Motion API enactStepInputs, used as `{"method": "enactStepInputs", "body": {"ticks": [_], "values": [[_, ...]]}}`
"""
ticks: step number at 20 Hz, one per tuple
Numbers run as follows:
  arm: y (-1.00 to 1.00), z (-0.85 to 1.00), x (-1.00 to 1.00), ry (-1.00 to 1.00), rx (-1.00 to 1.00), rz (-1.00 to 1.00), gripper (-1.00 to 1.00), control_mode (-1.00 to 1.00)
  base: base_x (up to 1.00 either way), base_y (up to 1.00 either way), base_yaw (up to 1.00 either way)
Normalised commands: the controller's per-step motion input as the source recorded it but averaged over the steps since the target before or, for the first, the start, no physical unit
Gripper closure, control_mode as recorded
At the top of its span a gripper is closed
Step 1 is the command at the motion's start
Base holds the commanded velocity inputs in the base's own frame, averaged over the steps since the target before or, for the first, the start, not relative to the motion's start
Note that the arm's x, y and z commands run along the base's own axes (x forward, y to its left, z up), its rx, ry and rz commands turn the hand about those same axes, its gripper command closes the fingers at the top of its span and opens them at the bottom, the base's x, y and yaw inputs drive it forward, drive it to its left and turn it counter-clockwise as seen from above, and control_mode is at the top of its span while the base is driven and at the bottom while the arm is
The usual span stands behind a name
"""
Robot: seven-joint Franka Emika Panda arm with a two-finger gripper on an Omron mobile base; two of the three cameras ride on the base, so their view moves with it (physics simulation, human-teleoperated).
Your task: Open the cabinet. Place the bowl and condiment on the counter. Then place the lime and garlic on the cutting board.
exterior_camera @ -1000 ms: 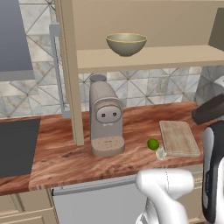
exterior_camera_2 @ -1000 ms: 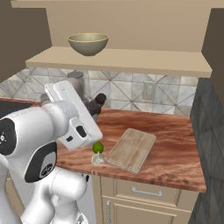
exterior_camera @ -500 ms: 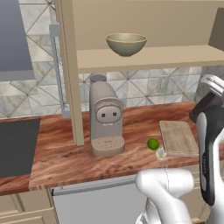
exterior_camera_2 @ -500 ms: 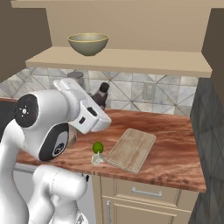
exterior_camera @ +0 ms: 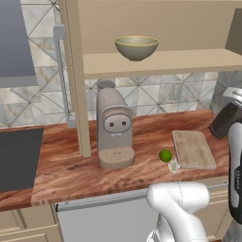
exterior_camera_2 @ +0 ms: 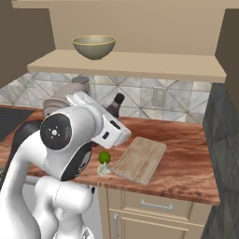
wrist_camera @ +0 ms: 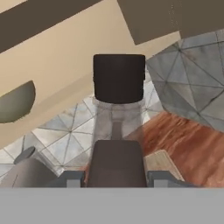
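Observation:
My gripper (wrist_camera: 116, 177) is shut on the condiment (wrist_camera: 118, 78), a dark bottle with a dark cap, tilted and held above the counter (exterior_camera_2: 186, 158). The bottle's neck (exterior_camera_2: 115, 103) shows behind the white hand, over the counter's back part. The cabinet (exterior_camera: 165, 64) stands open, and the olive-beige bowl (exterior_camera: 136, 47) sits on its shelf. The lime (exterior_camera: 165, 155) and the pale garlic (exterior_camera: 173, 166) lie on the counter, just left of the cutting board (exterior_camera: 193, 149).
A beige coffee machine (exterior_camera: 113, 130) stands on the counter under the shelf. The open cabinet door (exterior_camera: 73, 71) hangs edge-on beside it. A dark cooktop (exterior_camera: 16, 156) lies at the far left. Beige drawers (exterior_camera_2: 154, 205) run below the counter.
The arm has swung and its elbow has risen. The hand with the bottle has shifted a little to the right over the counter. Bowl, lime and garlic have not moved.

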Motion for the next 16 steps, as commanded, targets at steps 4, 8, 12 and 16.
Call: {"method": "enactStepInputs", "body": {"ticks": [4,8,12,16], "values": [[-0.01,-0.23,0.10,0.00,-0.12,0.16,1.00,-1.00,0.00,0.00,0.00],[0.00,-0.24,0.15,0.00,-0.12,0.17,1.00,-1.00,0.00,0.00,0.00],[0.00,-0.15,0.24,0.00,-0.10,0.16,1.00,-1.00,0.00,0.00,0.00],[0.00,-0.07,0.42,-0.01,-0.06,0.13,1.00,-1.00,0.00,0.00,0.00]]}}
